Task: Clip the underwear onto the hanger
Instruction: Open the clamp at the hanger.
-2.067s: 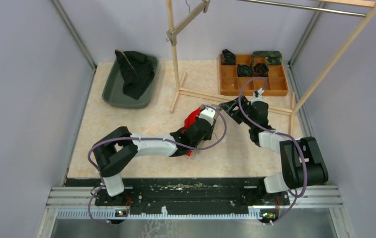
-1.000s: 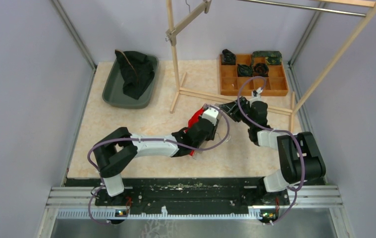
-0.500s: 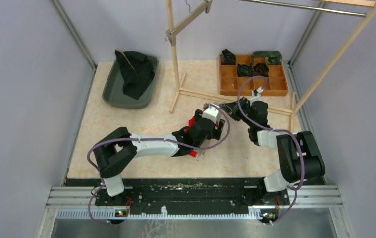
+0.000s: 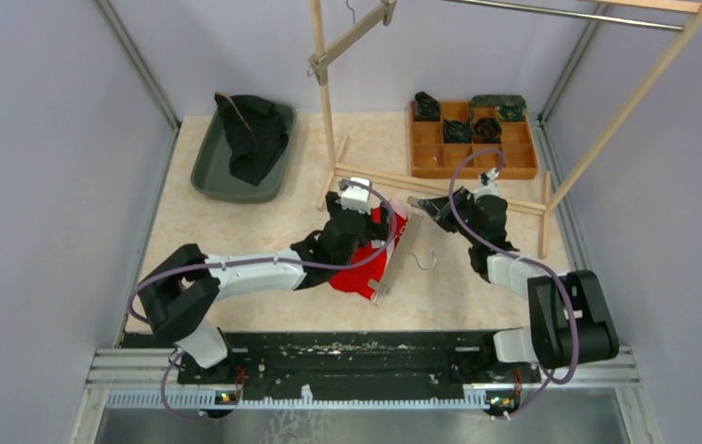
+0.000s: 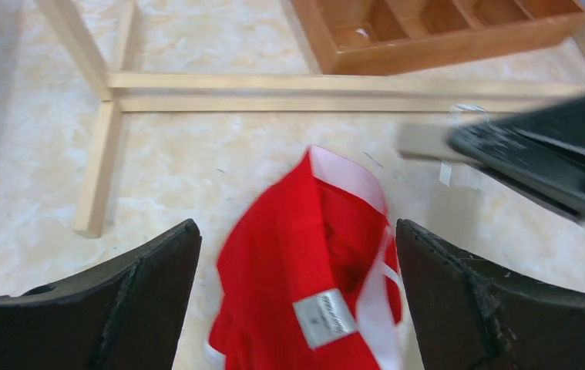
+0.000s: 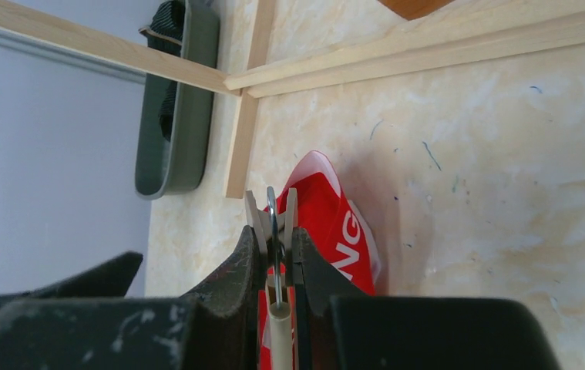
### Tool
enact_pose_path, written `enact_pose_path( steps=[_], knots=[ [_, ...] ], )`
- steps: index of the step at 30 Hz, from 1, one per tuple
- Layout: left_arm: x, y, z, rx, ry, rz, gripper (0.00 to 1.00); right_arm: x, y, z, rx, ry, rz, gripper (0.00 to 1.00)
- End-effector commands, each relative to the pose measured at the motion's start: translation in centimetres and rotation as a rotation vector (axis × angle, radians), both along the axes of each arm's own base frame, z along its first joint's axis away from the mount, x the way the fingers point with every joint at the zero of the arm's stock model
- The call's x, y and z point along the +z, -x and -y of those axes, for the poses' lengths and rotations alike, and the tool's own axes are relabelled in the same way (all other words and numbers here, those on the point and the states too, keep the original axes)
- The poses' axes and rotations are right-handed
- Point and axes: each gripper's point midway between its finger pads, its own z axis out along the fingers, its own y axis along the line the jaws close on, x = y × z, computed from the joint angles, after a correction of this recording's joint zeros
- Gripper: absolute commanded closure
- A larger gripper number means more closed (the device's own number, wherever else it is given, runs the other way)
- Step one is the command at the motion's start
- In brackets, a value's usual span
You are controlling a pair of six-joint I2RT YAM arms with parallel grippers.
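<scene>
Left end effector [image 5: 295,235] backed off up and to the left and spread wide, still partly over the red underwear [image 4: 370,259] on the worktop [image 4: 236,222]. Right end effector [image 6: 274,243] is pinching the hanger [image 4: 393,261] clip alongside it.

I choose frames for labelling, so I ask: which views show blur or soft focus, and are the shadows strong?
Left wrist view: the underwear is blurred, and the right pincer and the hanger that it grips are smeared at the right edge. Right wrist view: the table is sharp, the near dark fingers are soft. Top view: even light, faint shadows only.
</scene>
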Motion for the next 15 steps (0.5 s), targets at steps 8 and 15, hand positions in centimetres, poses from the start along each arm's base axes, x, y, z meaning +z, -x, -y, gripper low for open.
enact_pose_path(
  steps=[8,15],
  knots=[
    [-3.0,-3.5,-0.7,0.008,0.049,-0.069,0.0,1.1,3.4,4.4,-0.155,0.165,0.019,1.0],
    [-3.4,-5.1,2.6,-0.09,-0.008,-0.055,0.03,1.8,4.9,5.3,-0.18,0.193,0.024,1.0]
  ],
)
